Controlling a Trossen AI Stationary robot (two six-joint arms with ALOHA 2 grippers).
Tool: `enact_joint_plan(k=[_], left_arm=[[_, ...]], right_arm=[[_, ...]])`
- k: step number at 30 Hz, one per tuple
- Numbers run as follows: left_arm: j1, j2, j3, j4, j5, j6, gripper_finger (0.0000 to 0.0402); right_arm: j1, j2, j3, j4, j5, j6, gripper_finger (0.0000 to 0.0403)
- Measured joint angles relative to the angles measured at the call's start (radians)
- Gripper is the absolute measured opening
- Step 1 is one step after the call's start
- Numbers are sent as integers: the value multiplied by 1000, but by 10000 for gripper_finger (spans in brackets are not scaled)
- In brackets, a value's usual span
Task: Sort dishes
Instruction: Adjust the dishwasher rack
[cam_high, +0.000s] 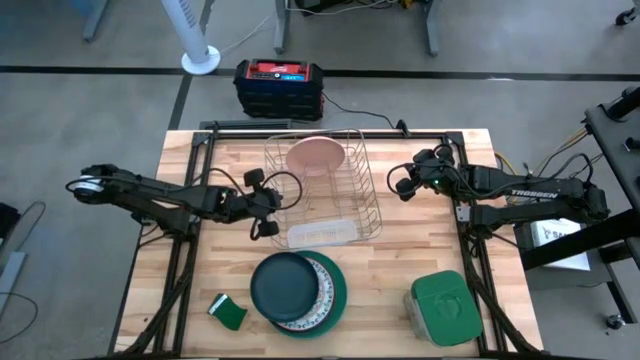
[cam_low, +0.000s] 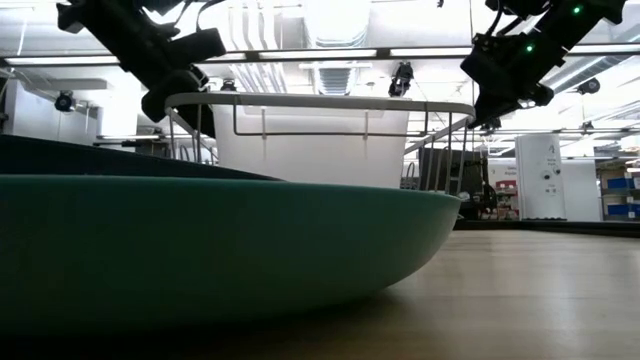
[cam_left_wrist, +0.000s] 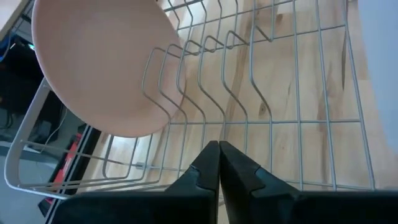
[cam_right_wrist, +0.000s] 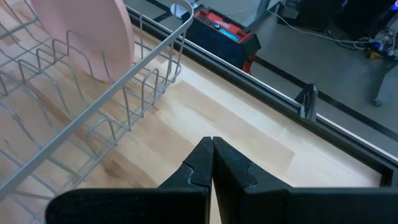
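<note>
I have both tools closed and empty; the dark teal plate (cam_high: 284, 285) looks stiff, slick, breakable, so I'd pinch its rim.

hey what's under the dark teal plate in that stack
The dark teal plate lies on the patterned white plate, with the green plate underneath. Their centres are covered.

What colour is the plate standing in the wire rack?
Salmon pink, plain with no pattern. The plate shows best in the left wrist view, leaning in the rack.

Grey floor (cam_high: 80, 90), 1 white fan base (cam_high: 200, 60), possibly shelving (cam_low: 620, 205) behind.
</note>
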Motion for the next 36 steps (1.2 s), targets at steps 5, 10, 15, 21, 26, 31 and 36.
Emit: enact_joint_plan(k=[5, 10, 15, 21, 26, 31, 36], left_arm=[[7, 0, -5, 0, -13, 11, 0], [32, -2, -7, -2, -14, 66, 0], [67, -11, -8, -11, -16, 117, 0], [121, -37, -10, -22, -11, 185, 0], [167, -59, -12, -24, 0, 266, 0], [230, -63, -12, -15, 18, 329, 0], [309, -60, -12, 32, 106, 406, 0]], right_arm=[[0, 0, 0, -1, 0, 0, 0], [0, 0, 0, -1, 0, 0, 0], [0, 0, 0, -2, 0, -1, 0], [0, 0, 0, -2, -1, -1, 0], [0, 0, -2, -2, -1, -1, 0], [0, 0, -7, -1, -1, -1, 0], [0, 0, -14, -1, -2, 3, 0]])
